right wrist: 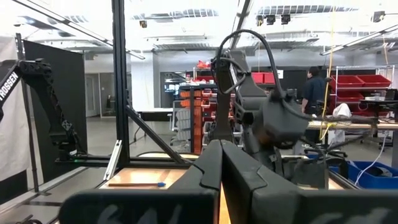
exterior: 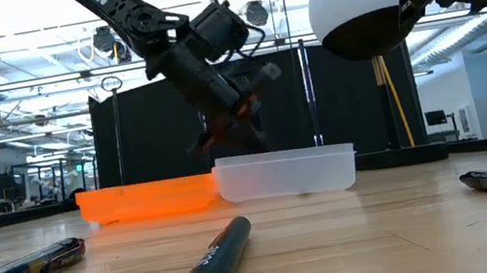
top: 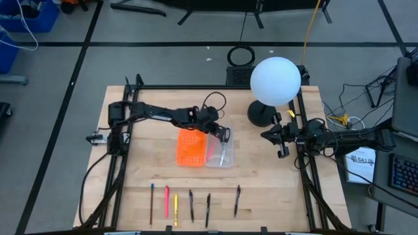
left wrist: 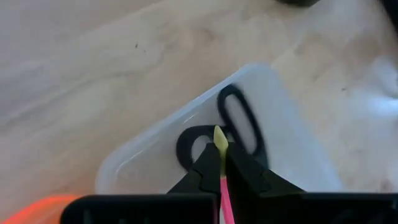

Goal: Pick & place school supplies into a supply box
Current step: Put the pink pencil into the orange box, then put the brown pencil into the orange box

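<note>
Left gripper clamped on a pink pencil above the supply box; right gripper apparently closed.

This is a robotics lab or workshop in a large, open industrial hall. The pale wooden table sits inside a black metal frame on a grey floor marked with dark tape lines, with loose cables trailing beside it. Beyond the table, the room has a high ceiling with exposed trusses and strip lights, black partition panels, red storage bins on racks, blue plastic crates, and a person in dark clothes standing at a far workbench.
</note>
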